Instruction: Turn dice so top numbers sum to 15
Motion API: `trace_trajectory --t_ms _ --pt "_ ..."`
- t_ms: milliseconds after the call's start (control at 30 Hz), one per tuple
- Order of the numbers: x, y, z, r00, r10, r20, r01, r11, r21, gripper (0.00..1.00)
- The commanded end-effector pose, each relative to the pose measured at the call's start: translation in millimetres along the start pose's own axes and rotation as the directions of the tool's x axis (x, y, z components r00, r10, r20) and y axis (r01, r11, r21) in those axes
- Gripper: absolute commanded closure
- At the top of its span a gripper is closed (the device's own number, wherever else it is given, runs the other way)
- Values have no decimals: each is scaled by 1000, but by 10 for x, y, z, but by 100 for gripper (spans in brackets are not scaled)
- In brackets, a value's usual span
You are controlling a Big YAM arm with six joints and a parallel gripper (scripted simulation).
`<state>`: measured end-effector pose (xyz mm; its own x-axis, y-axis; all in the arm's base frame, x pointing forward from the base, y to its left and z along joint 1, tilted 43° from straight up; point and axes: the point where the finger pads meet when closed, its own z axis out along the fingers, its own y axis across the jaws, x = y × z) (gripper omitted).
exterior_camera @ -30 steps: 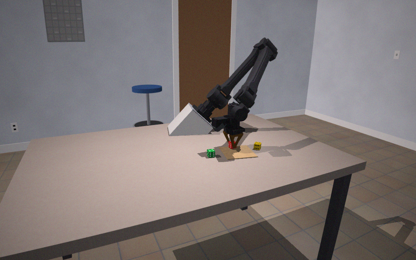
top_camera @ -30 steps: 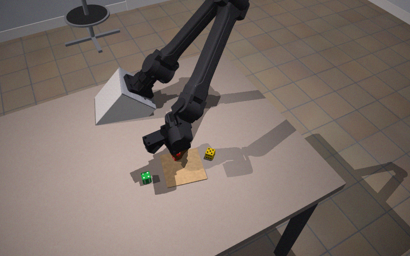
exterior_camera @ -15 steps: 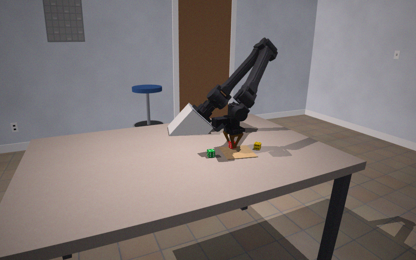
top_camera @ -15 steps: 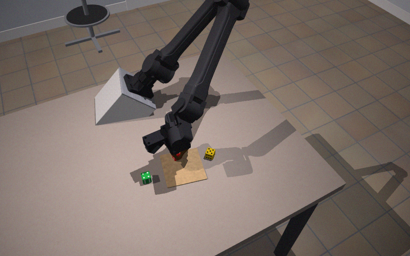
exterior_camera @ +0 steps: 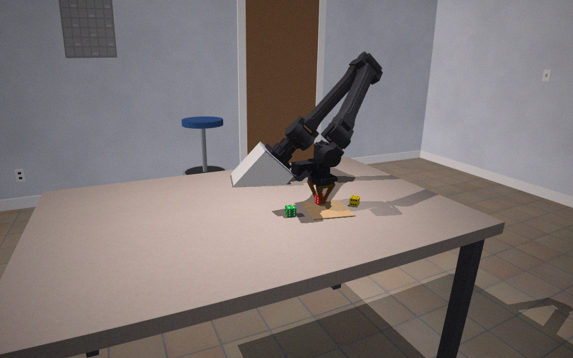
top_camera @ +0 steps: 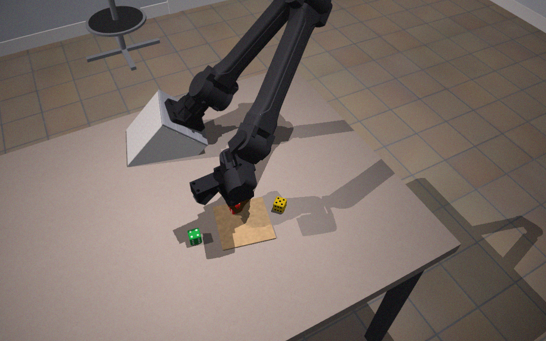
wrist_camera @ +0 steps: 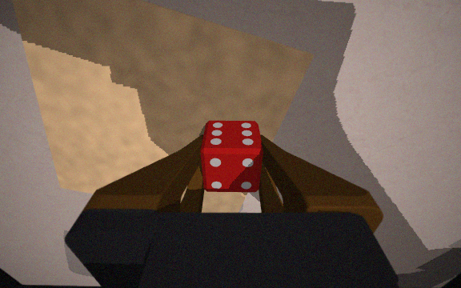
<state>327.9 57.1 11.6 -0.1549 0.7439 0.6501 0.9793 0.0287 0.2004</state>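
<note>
The gripper (top_camera: 237,208) (exterior_camera: 320,200) (wrist_camera: 231,143) pinches the red die (top_camera: 236,207) (exterior_camera: 319,199) (wrist_camera: 231,156) over the tan mat (top_camera: 251,228) (exterior_camera: 333,212) (wrist_camera: 222,76). The green die (top_camera: 195,236) (exterior_camera: 290,211) and yellow die (top_camera: 279,204) (exterior_camera: 354,201) rest on the tabletop (top_camera: 96,237) (exterior_camera: 190,249), off the mat, at opposite sides.

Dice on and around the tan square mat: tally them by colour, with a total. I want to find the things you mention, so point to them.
Red cube die with white pips (top_camera: 233,210) (exterior_camera: 317,199) (wrist_camera: 231,170): 1
Green cube die with white pips (top_camera: 194,236) (exterior_camera: 290,211): 1
Yellow cube die with black pips (top_camera: 279,204) (exterior_camera: 354,201): 1
Total: 3
</note>
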Motion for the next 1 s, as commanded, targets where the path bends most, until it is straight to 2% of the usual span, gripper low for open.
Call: trace_trajectory --t_ms 0,967 --pt "-27 95 -21 1000 11 2 -11 1000 -9 74" --pt "-36 126 -36 1000 10 3 -10 1000 -15 74"
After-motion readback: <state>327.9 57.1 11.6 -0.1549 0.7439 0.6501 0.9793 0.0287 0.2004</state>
